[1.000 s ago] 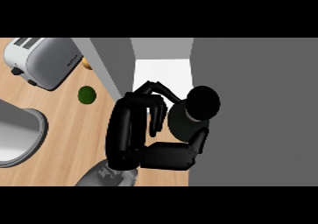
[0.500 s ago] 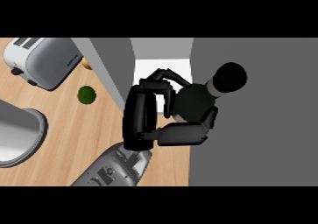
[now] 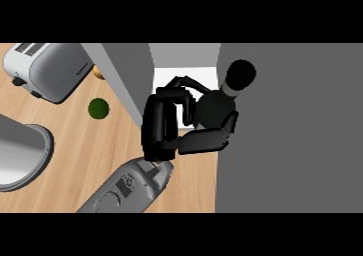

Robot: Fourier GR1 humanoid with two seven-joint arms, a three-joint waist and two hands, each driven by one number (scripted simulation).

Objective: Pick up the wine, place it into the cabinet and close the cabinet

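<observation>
While the grey forearm [image 3: 128, 186] is coming up from the lower edge of the head view, the black hand [image 3: 169, 125] at its end is curling round the wine bottle [image 3: 217, 106] and gripping its dark body, with the thumb and fingers wrapping it from both sides. Which of the two arms this is, I cannot tell for sure from where it is showing; it is reaching toward the right side of the view, and no second hand is showing anywhere. The bottle is lying tilted as seen from above, its round dark cap [image 3: 241, 73] pointing up and to the right, its wider body sitting against the palm. It is hanging at the mouth of the cabinet [image 3: 302, 125], over the pale strip of the inner shelf [image 3: 185, 72], between the grey door panel [image 3: 128, 75] on the left and the big grey cabinet face on the right. Whether the bottle is touching the shelf I cannot tell. The door is standing open. Out on the wooden counter [image 3: 73, 130], well apart from the hand, a silver toaster [image 3: 47, 70] is sitting at the upper left, a small green lime [image 3: 99, 108] is lying just beside the door panel, and a grey curved rim of a sink or pot [image 3: 18, 155] is showing at the left edge.
</observation>
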